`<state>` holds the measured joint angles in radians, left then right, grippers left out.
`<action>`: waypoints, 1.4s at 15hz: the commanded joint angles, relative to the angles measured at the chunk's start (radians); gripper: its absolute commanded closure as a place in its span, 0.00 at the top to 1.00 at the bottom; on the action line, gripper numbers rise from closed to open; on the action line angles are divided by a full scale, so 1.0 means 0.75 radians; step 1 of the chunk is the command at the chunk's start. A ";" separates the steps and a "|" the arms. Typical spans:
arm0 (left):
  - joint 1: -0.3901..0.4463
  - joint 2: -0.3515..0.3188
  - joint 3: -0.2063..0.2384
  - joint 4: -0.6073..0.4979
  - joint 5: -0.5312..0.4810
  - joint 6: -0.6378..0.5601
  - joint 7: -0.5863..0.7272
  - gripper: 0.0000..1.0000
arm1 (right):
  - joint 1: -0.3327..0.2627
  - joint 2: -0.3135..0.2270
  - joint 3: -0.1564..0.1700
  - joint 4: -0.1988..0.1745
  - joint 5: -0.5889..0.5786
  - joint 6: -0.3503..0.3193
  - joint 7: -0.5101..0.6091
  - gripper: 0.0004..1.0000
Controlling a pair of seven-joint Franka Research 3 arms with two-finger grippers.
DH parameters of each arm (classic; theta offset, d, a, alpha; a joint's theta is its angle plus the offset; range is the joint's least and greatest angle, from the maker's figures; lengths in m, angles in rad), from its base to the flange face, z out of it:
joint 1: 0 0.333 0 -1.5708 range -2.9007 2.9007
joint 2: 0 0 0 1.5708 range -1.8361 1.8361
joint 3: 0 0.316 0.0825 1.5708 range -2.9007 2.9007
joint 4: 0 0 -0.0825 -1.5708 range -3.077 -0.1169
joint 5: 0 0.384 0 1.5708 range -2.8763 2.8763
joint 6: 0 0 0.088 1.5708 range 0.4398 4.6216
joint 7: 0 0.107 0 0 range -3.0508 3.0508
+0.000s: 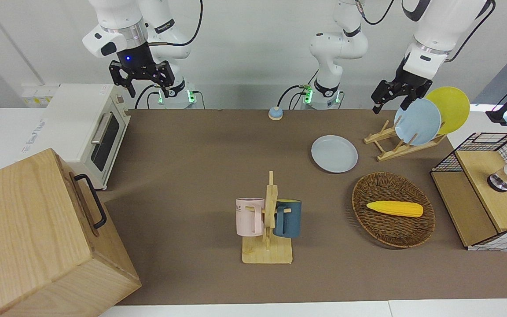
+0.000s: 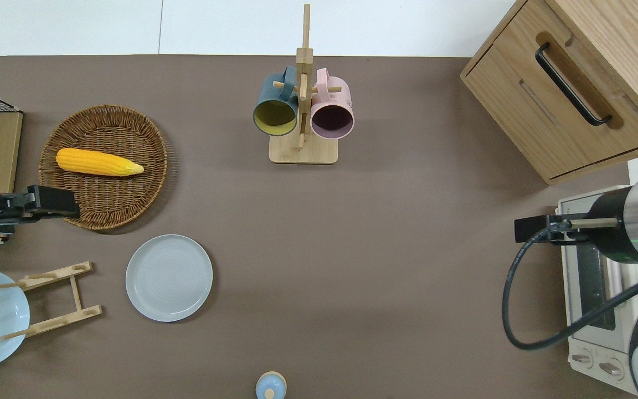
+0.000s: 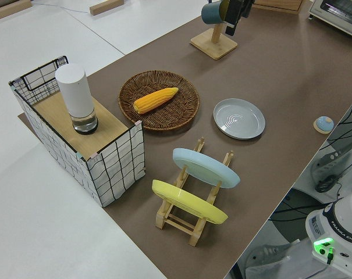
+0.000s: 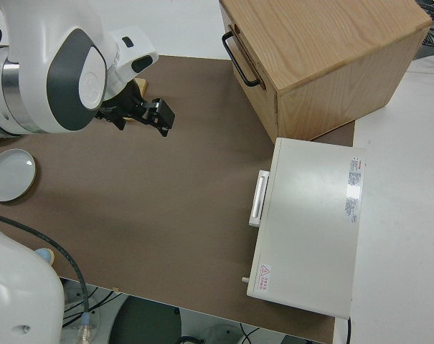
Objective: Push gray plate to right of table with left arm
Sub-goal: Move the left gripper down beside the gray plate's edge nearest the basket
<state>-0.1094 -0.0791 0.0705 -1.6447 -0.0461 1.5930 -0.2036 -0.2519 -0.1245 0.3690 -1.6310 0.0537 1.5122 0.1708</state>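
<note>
The gray plate (image 1: 334, 153) lies flat on the brown table (image 1: 192, 154), between the wicker basket (image 1: 361, 193) and the robots, beside the wooden plate rack. It also shows in the overhead view (image 2: 169, 277), the left side view (image 3: 239, 118) and the right side view (image 4: 11, 174). My left gripper (image 1: 390, 105) is open and empty, up in the air. In the overhead view it (image 2: 72, 204) hangs over the basket's rim nearest the robots, apart from the plate. My right gripper (image 1: 141, 81) is open, and its arm is parked.
The basket holds a corn cob (image 1: 394, 208). A rack (image 1: 394, 149) holds a sky-blue plate (image 1: 417, 122) and a yellow plate (image 1: 451, 108). A mug tree (image 1: 267, 220) stands mid-table. A toaster oven (image 1: 86, 127) and wooden cabinet (image 1: 29, 237) fill the right arm's end. A wire-grid box (image 1: 482, 189) stands at the left arm's end.
</note>
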 commanded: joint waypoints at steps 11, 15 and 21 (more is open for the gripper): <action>0.015 -0.021 -0.035 -0.002 0.033 -0.073 -0.005 0.99 | -0.032 -0.036 0.019 -0.036 0.029 0.000 0.014 1.00; 0.017 -0.062 -0.067 -0.059 0.033 -0.071 -0.009 0.99 | -0.032 -0.036 0.019 -0.036 0.029 0.000 0.014 1.00; 0.054 -0.103 -0.110 -0.145 0.033 -0.038 -0.007 0.99 | -0.032 -0.036 0.019 -0.036 0.029 0.000 0.014 1.00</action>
<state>-0.0878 -0.1209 0.0032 -1.6947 -0.0440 1.5510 -0.2050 -0.2519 -0.1245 0.3690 -1.6310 0.0537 1.5122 0.1708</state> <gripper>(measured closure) 0.004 0.004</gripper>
